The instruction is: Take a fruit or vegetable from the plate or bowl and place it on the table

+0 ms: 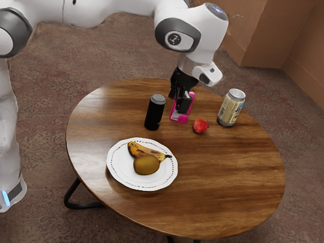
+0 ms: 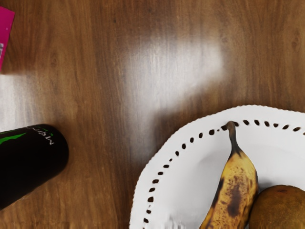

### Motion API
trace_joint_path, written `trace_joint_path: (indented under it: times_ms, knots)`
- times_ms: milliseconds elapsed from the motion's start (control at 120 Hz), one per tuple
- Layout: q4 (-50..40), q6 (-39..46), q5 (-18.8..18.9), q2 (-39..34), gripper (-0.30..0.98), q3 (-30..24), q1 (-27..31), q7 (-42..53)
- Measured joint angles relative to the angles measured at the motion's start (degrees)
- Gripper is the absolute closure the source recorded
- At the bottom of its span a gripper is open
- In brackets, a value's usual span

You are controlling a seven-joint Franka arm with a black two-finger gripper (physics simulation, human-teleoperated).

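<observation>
- Nearest the exterior camera, the white plate [image 1: 119, 173] lay on the round wooden worktop [image 1: 228, 187], its rim pierced with small holes.
- On the plate sat both pieces of produce for the task: the brown fruit [image 1: 146, 165] and, just behind it in the exterior view, the banana [image 1: 139, 150].
- Those two touched, and the banana's dark stem reached to the holes in the plate's rim.
- Beyond the plate stood the black can [image 1: 155, 113], upright, with green marking and pale lettering in the wrist view.
- Over by the exterior view's right, the red fruit [image 1: 200, 126] rested directly on the worktop, between the black can and the gold can [image 1: 231, 108], which was also upright.
- Down from the white arm [image 1: 96, 11] hung the pincer [image 1: 177, 104], spread, with nothing pinched. It overlapped the pink box [image 1: 180, 117] in the exterior view, well apart from the plate; I could not tell its height above the worktop.
</observation>
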Motion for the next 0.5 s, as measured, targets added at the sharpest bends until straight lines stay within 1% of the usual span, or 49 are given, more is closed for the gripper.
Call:
trace_joint_path:
  times_ms: [50, 100, 133, 225, 267, 275, 333, 425, 458, 500]
  knots:
    - [-0.3, 1.4, -0.1, -0.6, 0.02, -3.5, 3.0, -0.1]
    - [-0.5, 2.8, -0.4, 0.9, 0.02, -4.9, 3.9, -0.2]
    - [-1.9, 4.0, -0.6, 0.5, 0.02, -5.4, 4.5, -0.3]
    - [-12.8, 9.5, -2.3, -6.9, 0.02, -6.0, 3.7, -0.5]
    - [-17.3, 12.0, -3.7, -10.6, 0.02, -7.6, 4.4, -0.6]
    - [-18.1, 12.4, -4.0, -11.3, 0.02, -8.4, 4.9, -0.6]
    - [-22.0, 15.2, -7.5, -16.9, 0.02, -17.9, 13.9, -0.5]
    - [-23.6, 18.9, -13.3, -21.8, 0.03, -28.6, 25.1, 0.2]
    - [-23.7, 20.0, -15.5, -22.7, 0.03, -31.8, 28.5, 0.7]
    - [-23.8, 21.1, -17.7, -23.3, 0.03, -34.0, 30.6, 1.2]
